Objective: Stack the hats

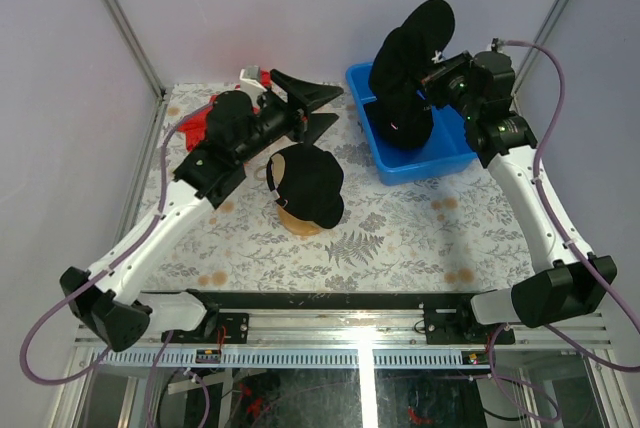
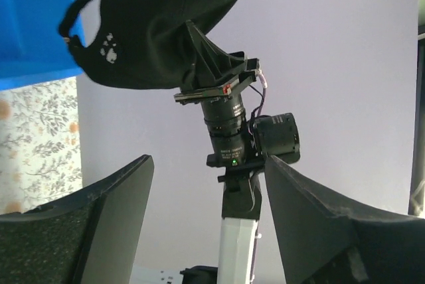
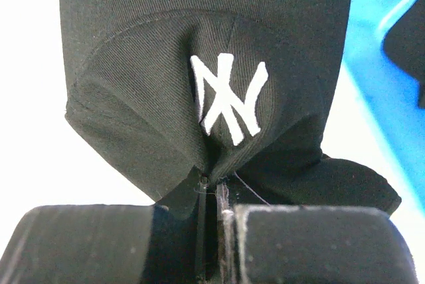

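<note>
The right fingers [image 3: 299,244] pinch a black logo cap [image 3: 226,98] high over the blue bin [image 1: 445,163], likely clearing its rim for the stack [image 1: 305,183] left of it, while the left fingers [image 2: 99,231] gape empty.

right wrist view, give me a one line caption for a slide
Right gripper shut on the crown of a black cap with a white NY logo, blue bin behind it.

1. Top external: mounted high behind the arm bases, looking down on the whole tabletop [image 1: 400,238] from a distance.
2. Left wrist: faces sideways across at the right arm [image 2: 236,138] and the raised black cap [image 2: 166,25].
3. Right wrist: very close on that same cap, which all three views share.
</note>
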Controlling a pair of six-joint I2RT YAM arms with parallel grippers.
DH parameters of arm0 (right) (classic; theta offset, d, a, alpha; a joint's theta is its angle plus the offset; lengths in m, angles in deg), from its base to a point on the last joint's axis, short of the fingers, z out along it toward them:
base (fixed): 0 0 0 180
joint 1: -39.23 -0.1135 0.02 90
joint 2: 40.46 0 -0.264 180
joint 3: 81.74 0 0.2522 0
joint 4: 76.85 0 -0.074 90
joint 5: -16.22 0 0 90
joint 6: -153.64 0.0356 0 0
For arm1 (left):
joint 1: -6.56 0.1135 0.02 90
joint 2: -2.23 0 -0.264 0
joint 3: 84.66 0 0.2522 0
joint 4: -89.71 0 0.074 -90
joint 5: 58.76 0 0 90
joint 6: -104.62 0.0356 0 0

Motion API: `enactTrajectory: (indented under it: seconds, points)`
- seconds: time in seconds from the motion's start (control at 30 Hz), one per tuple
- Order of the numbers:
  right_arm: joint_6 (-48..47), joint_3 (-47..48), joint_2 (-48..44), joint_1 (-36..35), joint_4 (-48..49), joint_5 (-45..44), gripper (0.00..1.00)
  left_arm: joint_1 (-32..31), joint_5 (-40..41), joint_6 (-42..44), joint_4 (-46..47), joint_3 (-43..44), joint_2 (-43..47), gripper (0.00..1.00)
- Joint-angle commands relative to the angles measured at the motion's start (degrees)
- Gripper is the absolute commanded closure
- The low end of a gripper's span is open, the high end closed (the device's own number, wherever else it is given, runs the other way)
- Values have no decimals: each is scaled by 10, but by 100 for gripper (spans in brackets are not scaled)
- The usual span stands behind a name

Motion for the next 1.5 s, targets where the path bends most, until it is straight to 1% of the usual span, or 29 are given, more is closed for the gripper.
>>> enactTrajectory:
  seconds: [0.0,0.07,0.17,0.27,0.37,0.47,0.6,0.7,0.87,1.0,1.07,1.23,1.3,1.33,1.37,1.4,1.47]
  points:
    - [31,48,-12,-38,53,27,100,-32,56,-25,76,34,-38,31]
    - [26,67,-6,-50,28,34,100,-40,78,-24,85,30,-42,30]
    - [28,70,-7,-62,23,43,100,-46,94,-22,103,23,-49,29]
    - [27,78,-8,-65,14,51,100,-51,107,-8,97,30,-57,29]
    - [17,110,2,-68,-36,68,100,-53,121,-3,114,25,-62,28]
    - [16,117,6,-71,-58,90,100,-55,122,0,130,31,-74,28]
    - [-6,115,1,-79,-71,85,100,-60,109,1,138,45,-100,28]
    - [-38,157,25,-79,-110,113,100,-63,104,0,141,47,-108,28]
    - [-76,232,77,-82,-184,193,100,-64,104,24,125,69,-113,27]
    - [-108,267,93,-97,-236,208,100,-60,120,37,111,73,-109,27]
    - [-117,265,92,-101,-250,210,100,-56,121,39,111,74,-110,27]
    - [-123,240,73,-111,-244,227,100,-42,110,48,100,101,-131,28]
    - [-130,239,67,-115,-242,229,100,-36,100,53,92,114,-145,33]
    - [-132,237,64,-116,-240,231,100,-34,97,56,85,120,-149,37]
    - [-136,237,61,-116,-238,232,100,-31,94,57,80,123,-153,49]
    - [-140,236,57,-116,-237,233,100,-28,94,58,75,123,-155,58]
    - [-144,228,50,-115,-229,240,100,-23,96,61,72,119,-153,72]
